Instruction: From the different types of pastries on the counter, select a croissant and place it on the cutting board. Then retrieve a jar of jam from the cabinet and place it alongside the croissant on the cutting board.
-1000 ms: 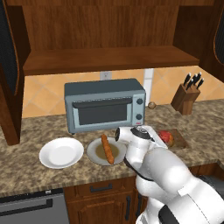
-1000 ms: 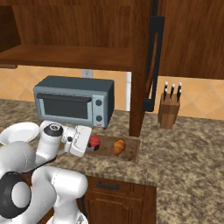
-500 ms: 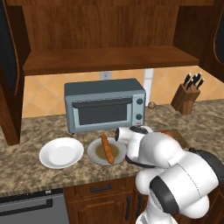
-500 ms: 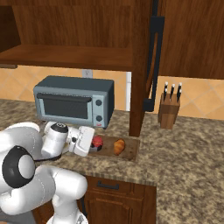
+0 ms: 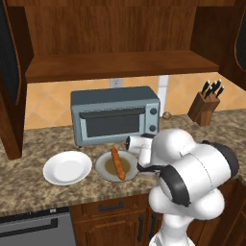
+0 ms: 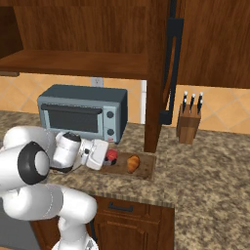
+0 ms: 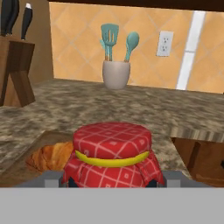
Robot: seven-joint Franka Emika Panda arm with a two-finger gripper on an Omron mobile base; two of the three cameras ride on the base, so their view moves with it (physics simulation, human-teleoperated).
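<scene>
While the arm reaches low over the counter (image 6: 210,171), the claw (image 6: 108,157) pinches the jar of jam (image 7: 112,155) from both sides, its dark finger tips flanking the jar's base at the bottom of the hand view. The jar's red checked cloth lid with a yellow band sits directly ahead of the claw. Just beyond the jar and to its side lies the croissant (image 6: 133,163), resting on the cutting board (image 6: 145,168); in the right base view the jar (image 6: 112,155) is over the near end of that board, close to the croissant, though whether it touches the board cannot be told. Behind the claw, on the arm's other side, a baguette-like stick (image 5: 117,163) lies on a plate (image 5: 103,166), with a white plate (image 5: 67,168) further along. A toaster oven (image 5: 115,115) stands behind these, below the cabinet (image 5: 115,65). Far ahead of the claw are a knife block (image 6: 189,123) and a utensil holder (image 7: 116,73).
</scene>
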